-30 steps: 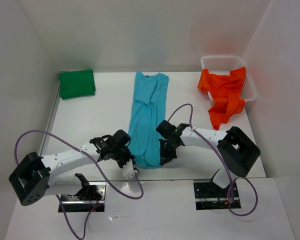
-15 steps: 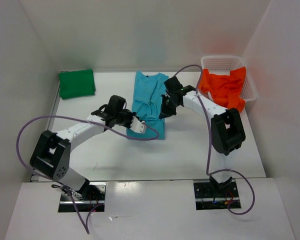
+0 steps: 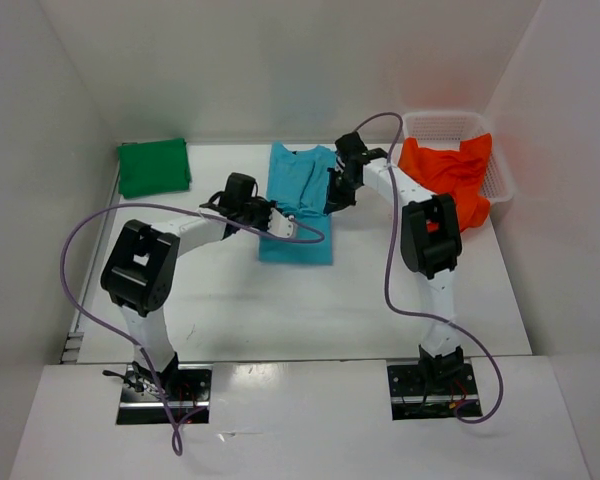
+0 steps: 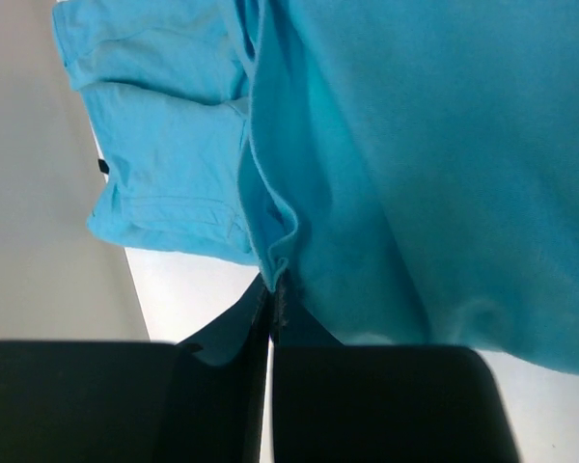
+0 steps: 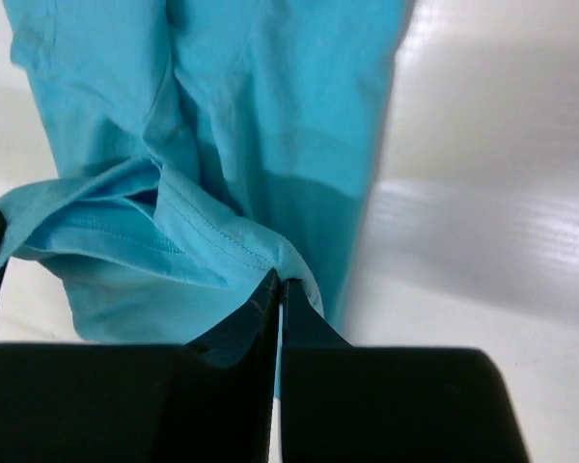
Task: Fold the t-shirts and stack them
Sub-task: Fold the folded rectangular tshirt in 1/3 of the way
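While left gripper [image 3: 279,224] and right gripper [image 3: 334,205] are each clamped on the blue shirt [image 3: 302,172] hem at 12 o'clock | imo lay hem across shirt short of collar, release together | green shirt [image 3: 153,167] folded at 10, orange shirt [image 3: 450,175] at 2

Right end effector [image 5: 280,292] pinches a stitched hem fold of the turquoise t-shirt [image 5: 270,106], black fingers [image 5: 239,330] pressed together on the cloth. Shirt lies creased lengthwise on the white table [image 5: 482,193], bare table at right.
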`<state>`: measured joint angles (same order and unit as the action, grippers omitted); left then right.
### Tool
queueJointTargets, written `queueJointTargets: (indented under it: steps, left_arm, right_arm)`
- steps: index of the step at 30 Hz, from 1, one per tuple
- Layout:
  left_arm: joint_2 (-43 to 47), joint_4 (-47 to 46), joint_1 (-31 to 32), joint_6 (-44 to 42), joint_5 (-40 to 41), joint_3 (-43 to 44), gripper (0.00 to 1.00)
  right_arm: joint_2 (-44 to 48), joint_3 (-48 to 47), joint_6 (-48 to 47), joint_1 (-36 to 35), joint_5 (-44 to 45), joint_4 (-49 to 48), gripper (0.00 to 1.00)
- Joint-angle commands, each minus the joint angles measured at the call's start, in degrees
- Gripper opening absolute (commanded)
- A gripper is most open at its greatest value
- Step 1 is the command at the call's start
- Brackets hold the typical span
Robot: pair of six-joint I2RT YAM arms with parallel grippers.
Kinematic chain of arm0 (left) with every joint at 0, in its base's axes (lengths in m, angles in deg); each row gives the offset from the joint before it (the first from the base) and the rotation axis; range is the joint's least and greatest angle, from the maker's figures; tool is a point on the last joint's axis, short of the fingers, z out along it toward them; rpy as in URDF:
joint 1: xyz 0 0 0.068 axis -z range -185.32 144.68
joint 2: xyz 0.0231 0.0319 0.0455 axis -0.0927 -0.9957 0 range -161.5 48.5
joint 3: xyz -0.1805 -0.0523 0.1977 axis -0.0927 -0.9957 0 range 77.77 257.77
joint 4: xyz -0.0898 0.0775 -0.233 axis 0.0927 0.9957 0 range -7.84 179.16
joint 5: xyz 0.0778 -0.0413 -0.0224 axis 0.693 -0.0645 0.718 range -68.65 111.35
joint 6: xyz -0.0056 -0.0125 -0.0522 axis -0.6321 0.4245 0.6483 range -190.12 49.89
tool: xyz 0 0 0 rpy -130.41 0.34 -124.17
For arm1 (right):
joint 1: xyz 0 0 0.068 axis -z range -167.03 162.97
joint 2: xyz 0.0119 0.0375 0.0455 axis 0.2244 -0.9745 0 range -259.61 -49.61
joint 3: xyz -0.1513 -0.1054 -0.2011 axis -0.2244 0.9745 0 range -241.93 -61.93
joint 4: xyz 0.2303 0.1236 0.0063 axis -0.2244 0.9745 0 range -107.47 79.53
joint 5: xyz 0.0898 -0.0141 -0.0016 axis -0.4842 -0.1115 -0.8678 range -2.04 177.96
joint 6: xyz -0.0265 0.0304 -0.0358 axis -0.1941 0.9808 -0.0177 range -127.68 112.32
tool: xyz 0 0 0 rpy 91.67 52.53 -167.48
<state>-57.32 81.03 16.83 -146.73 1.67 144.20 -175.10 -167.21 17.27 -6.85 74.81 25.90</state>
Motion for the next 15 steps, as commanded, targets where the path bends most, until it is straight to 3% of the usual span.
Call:
queueJointTargets:
  steps: [1, 7, 10, 12, 13, 14, 15]
  left_arm:
    - [-2.19, -4.32, -1.14, -0.99, -4.48, 2.91, 0.00]
    - [-5.62, -7.66, -1.15, -0.99, -6.69, 3.61, 0.02]
    - [-6.15, -8.80, -1.76, -0.46, -6.16, 3.61, 0.04]
    - [-6.68, -10.82, -1.76, -0.46, -5.63, 3.61, 0.15]
    - [-6.68, -11.87, -1.76, 0.24, -4.93, 3.01, 0.25]
    - [-6.68, -13.97, -1.76, 1.11, -3.80, 3.00, 0.43]
    - [-6.68, -14.69, -1.76, 1.64, -2.83, 3.00, 0.50]
  right_arm:
    - [-3.00, -6.24, -3.14, 0.83, -0.74, 3.38, 0.00]
    - [-5.38, -7.75, -3.68, 2.41, -1.35, 4.96, 0.02]
    - [-5.90, -8.28, -4.20, 2.94, -1.36, 4.35, 0.35]
    - [-5.90, -8.80, -4.21, 3.46, -1.36, 3.82, 0.47]
    - [-5.90, -8.81, -4.21, 3.47, -1.36, 3.82, 0.50]
    - [-4.86, -8.81, -4.21, 3.47, -0.31, 3.82, 0.53]
    - [-4.07, -9.33, -4.21, 3.47, 0.40, 3.82, 0.53]
